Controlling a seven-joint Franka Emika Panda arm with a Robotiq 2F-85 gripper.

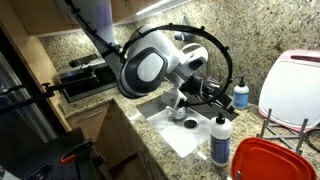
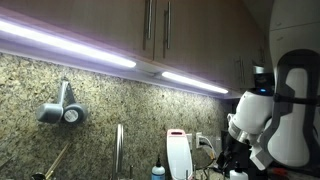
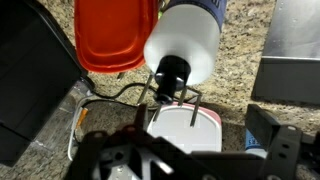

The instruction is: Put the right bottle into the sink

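The right bottle (image 1: 220, 141), tall and white with a black cap, stands upright on the granite counter at the sink's (image 1: 186, 136) near corner. In the wrist view the right bottle (image 3: 185, 40) is seen from above, black cap towards me, ahead of the jaws and apart from them. My gripper (image 1: 206, 96) hangs over the sink edge, above and behind the bottle, open and empty. In the wrist view the gripper (image 3: 185, 142) shows its dark fingers (image 3: 276, 140) spread wide, with nothing between them. The steel sink (image 3: 295, 40) shows at the upper right there.
A small blue pump bottle (image 1: 241, 95) stands by the backsplash. A red lid (image 1: 266, 160) and a wire rack with a white cutting board (image 1: 296, 85) sit beside the white bottle. The faucet (image 2: 118, 150) rises behind the sink. A dark appliance (image 1: 85, 80) stands on the far counter.
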